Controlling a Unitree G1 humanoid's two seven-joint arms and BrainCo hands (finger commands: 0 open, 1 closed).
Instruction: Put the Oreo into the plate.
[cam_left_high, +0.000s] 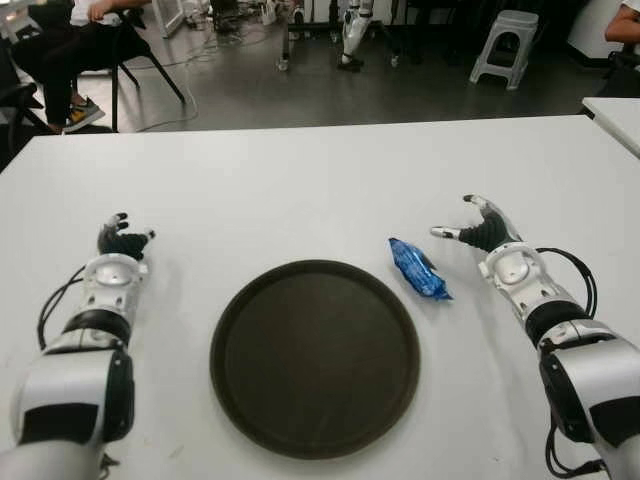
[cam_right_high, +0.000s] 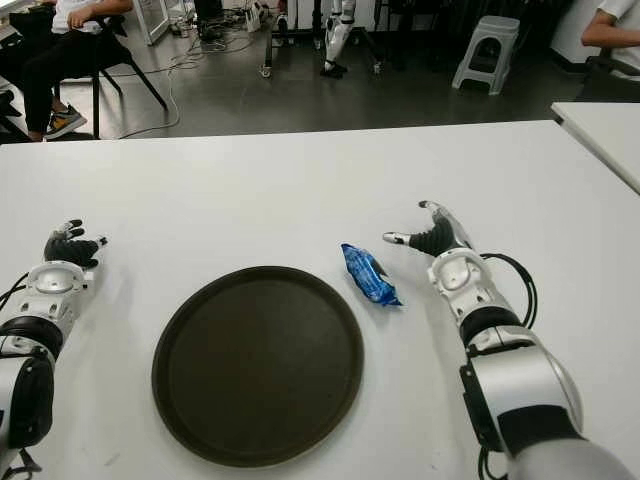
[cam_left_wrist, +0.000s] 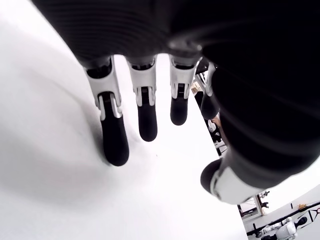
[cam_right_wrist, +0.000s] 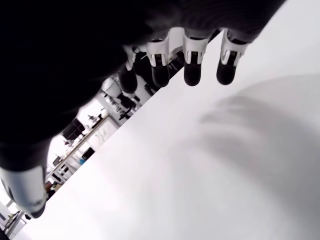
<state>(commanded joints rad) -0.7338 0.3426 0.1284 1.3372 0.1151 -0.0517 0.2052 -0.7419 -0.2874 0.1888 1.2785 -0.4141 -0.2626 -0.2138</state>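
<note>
A blue Oreo packet (cam_left_high: 418, 269) lies on the white table (cam_left_high: 300, 190), just past the right rim of a round dark brown plate (cam_left_high: 314, 355). Nothing lies in the plate. My right hand (cam_left_high: 472, 226) hovers a short way to the right of the packet, fingers spread and holding nothing; its wrist view shows only bare table under the fingers (cam_right_wrist: 192, 70). My left hand (cam_left_high: 122, 238) shows at the left side of the table, well left of the plate, its fingers (cam_left_wrist: 114, 135) relaxed and holding nothing.
The table's far edge runs across the top of the eye views. Beyond it are a seated person (cam_left_high: 70, 40) on a chair, a white stool (cam_left_high: 505, 45) and equipment legs. A second white table (cam_left_high: 615, 115) shows at the far right.
</note>
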